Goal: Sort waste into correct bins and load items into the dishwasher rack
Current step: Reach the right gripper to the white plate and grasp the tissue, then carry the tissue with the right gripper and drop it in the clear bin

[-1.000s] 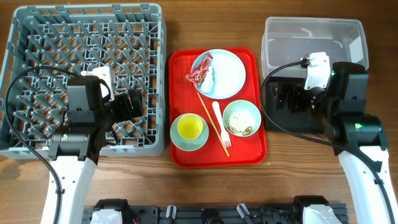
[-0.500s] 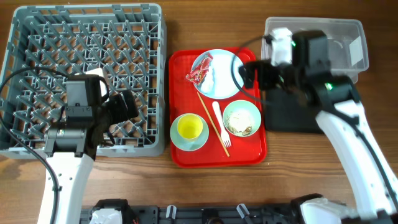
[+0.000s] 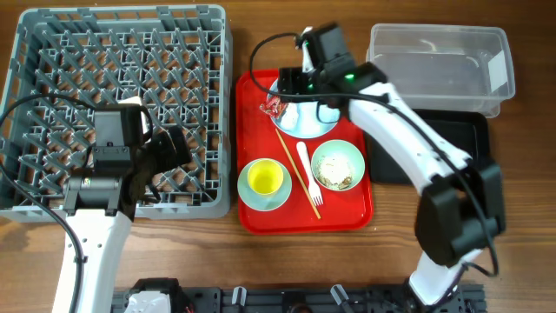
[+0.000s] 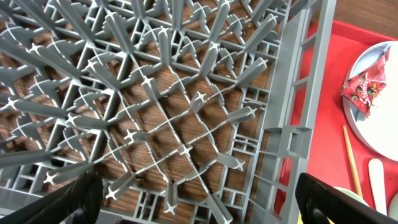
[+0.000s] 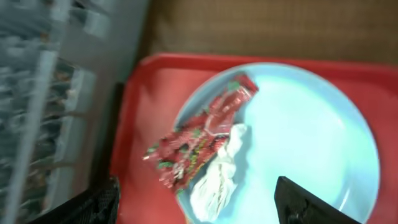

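My right gripper (image 3: 291, 83) is open above the white plate (image 3: 320, 122) on the red serving tray. The wrist view shows the red-and-white wrapper (image 5: 202, 140) and the white tissue scrap (image 5: 219, 177) lying on the plate (image 5: 305, 149) between my open fingers (image 5: 199, 208). The wrapper also shows in the overhead view (image 3: 274, 106). My left gripper (image 3: 174, 148) is open and empty over the grey dishwasher rack (image 3: 52, 52), near its right wall (image 4: 292, 118). The bowl with food leftovers (image 3: 338, 165), yellow cup (image 3: 265, 178) on its saucer, fork (image 3: 307, 174) and chopstick (image 3: 297, 172) lie on the tray.
The clear tub (image 3: 439, 56) stands at the back right, the black tray (image 3: 452, 143) in front of it, partly under my right arm. The red serving tray (image 3: 356, 213) sits between the rack and the bins.
My right arm has swung left from over the black tray and clear tub to above the plate. My left arm has barely moved.
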Motion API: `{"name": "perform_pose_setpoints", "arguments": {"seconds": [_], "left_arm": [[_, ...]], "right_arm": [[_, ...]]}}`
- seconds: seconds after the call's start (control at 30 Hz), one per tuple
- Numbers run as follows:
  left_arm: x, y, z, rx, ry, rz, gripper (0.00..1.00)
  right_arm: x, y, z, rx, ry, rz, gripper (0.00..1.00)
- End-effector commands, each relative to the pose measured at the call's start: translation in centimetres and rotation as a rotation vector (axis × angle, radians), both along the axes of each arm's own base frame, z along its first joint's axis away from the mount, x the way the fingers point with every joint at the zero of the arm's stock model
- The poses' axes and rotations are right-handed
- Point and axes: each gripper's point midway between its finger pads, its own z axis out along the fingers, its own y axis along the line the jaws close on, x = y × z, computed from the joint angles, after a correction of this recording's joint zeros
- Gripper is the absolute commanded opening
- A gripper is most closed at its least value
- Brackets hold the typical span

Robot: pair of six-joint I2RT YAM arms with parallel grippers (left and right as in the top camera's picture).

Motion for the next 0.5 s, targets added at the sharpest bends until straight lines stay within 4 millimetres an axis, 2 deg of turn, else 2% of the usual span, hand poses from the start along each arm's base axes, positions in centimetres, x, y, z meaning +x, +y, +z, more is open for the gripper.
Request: {"name": "perform_pose_setpoints", "arguments": {"seconds": [0.0, 0.07, 0.17, 0.23, 0.33, 0.43, 0.47], "left_arm": [[0.4, 0.2, 0.7, 0.007, -0.019, 0.018, 1.0], [0.4, 0.2, 0.7, 0.007, -0.019, 0.018, 1.0], [0.4, 0.2, 0.7, 0.007, -0.019, 0.018, 1.0], [0.4, 0.2, 0.7, 0.007, -0.019, 0.018, 1.0], [0.4, 0.2, 0.7, 0.007, -0.019, 0.018, 1.0], [0.4, 0.2, 0.6, 0.007, -0.018, 0.018, 1.0], [0.4, 0.2, 0.6, 0.007, -0.018, 0.018, 1.0]], "right_arm": [[0.8, -0.5, -3.8, -0.041, 0.06, -0.139, 0.76], [0.4, -0.4, -6.1, -0.046, 0.114, -0.152, 0.71], [-0.2, -0.2, -7.9, -0.05, 0.164, -0.136, 0.62], [-0.9, -0.7, -9.2, -0.082, 0.204, -0.142, 0.48], [-1.4, -0.8, -10.5, -0.095, 0.237, -0.136, 0.47], [-1.5, -0.8, -10.8, -0.098, 0.248, -0.137, 0.39], [-1.5, -0.8, -10.8, -0.097, 0.248, -0.136, 0.33]]}}
